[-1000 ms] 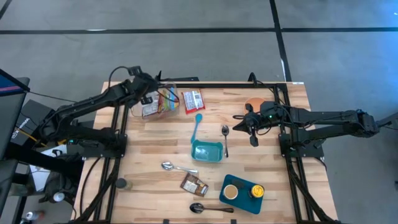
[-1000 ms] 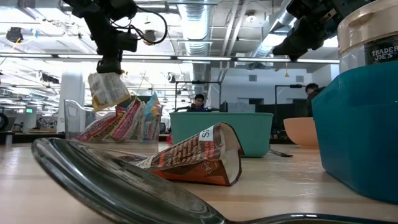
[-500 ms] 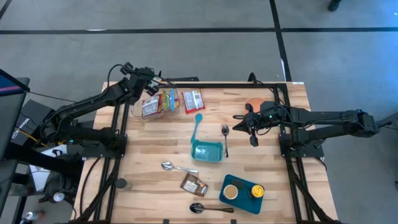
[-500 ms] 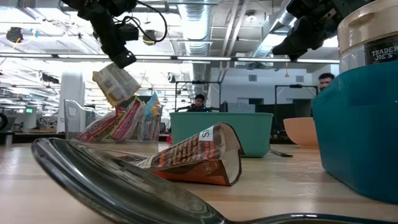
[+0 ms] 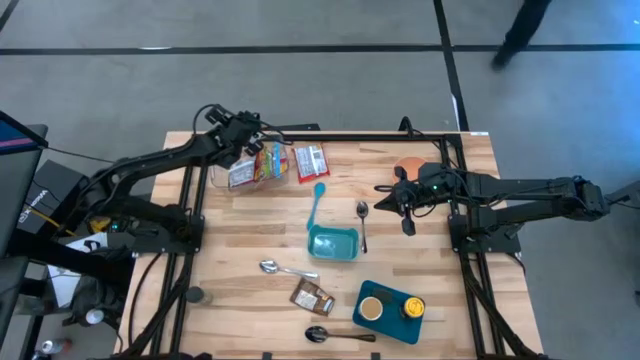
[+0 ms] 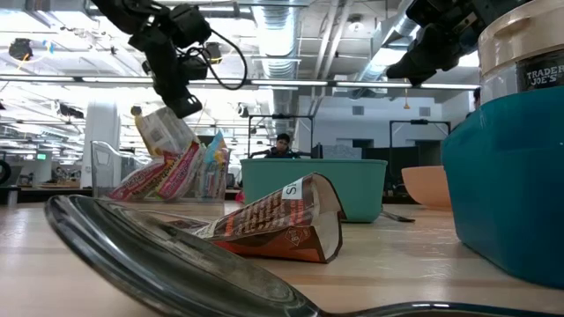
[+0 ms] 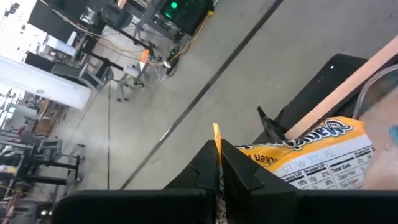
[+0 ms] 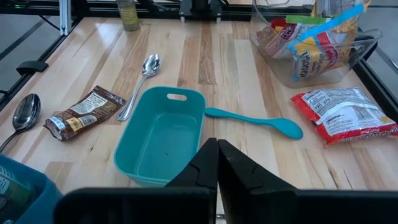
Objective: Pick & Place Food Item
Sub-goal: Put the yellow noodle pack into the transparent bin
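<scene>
My left gripper (image 6: 182,106) hangs over the clear container (image 5: 250,168) at the table's far left, shut on a yellow-and-white snack packet (image 6: 161,132). The packet (image 7: 317,155) tilts below the fingers, its lower end down among the pink and coloured packets (image 6: 176,169) standing in the container. My right gripper (image 5: 405,203) waits shut with nothing in it above the table's right half, near the orange bowl (image 5: 410,165). A teal tub (image 8: 163,137) stands at mid-table. My left gripper pinches the packet's top edge (image 7: 231,149) between its two fingers. The fingers slant down from the table's left side. The packet hangs tilted below them; whether its lower end rests on the packets in the container, I cannot tell.
A red packet (image 5: 310,160) lies right of the container and a teal spoon (image 5: 318,200) beside the tub. A brown wrapper (image 5: 312,296), metal spoons (image 5: 278,267) and a blue tray with a jar (image 5: 390,310) sit toward the near edge.
My left gripper has gone toward the table's right edge and down over the container, rolling as it went. The packet, which hung upright above the container, now tilts and sits lower, its lower end among the packets.
</scene>
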You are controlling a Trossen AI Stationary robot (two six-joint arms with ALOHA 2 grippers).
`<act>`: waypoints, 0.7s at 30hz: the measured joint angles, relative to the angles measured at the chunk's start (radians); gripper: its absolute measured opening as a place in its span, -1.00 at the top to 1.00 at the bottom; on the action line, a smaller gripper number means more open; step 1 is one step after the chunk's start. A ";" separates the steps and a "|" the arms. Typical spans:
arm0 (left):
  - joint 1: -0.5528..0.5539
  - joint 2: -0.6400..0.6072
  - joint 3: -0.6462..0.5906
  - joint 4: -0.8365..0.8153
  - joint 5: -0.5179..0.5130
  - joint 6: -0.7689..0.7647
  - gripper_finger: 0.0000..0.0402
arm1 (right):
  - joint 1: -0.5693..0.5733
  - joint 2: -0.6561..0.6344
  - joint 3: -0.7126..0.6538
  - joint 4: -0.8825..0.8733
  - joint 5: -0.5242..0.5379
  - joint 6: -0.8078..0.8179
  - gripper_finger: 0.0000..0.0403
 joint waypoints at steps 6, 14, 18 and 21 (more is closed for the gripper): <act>0.005 0.022 0.000 0.004 -0.009 -0.003 1.00 | 0.000 0.002 0.000 0.002 0.000 0.000 1.00; 0.003 0.063 0.000 -0.003 0.039 -0.005 1.00 | 0.000 0.098 0.000 0.025 0.000 -0.008 1.00; 0.003 0.063 0.000 -0.002 0.108 -0.005 1.00 | -0.002 0.164 0.000 0.053 0.000 -0.010 1.00; 0.003 0.063 0.000 -0.011 0.148 -0.005 1.00 | -0.003 0.182 0.000 0.071 0.000 -0.010 1.00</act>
